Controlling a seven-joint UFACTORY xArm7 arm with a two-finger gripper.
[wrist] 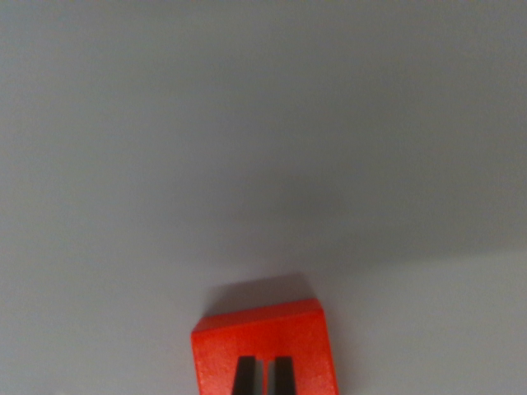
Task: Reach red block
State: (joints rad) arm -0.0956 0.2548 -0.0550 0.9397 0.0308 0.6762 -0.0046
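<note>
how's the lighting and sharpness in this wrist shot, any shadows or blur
Wrist view: soft, even light, no glare; the grey surface darkens into a broad diffuse shadow around mid-frame. The red block looks slightly soft and grainy, cut off by the bottom edge, with two dark shapes over its lower part.

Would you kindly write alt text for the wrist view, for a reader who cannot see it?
A red block sits at the bottom centre of the wrist view, on a plain grey surface that fills the rest of the frame. Two dark gripper fingertips, close together, show in front of the block at the bottom edge.
</note>
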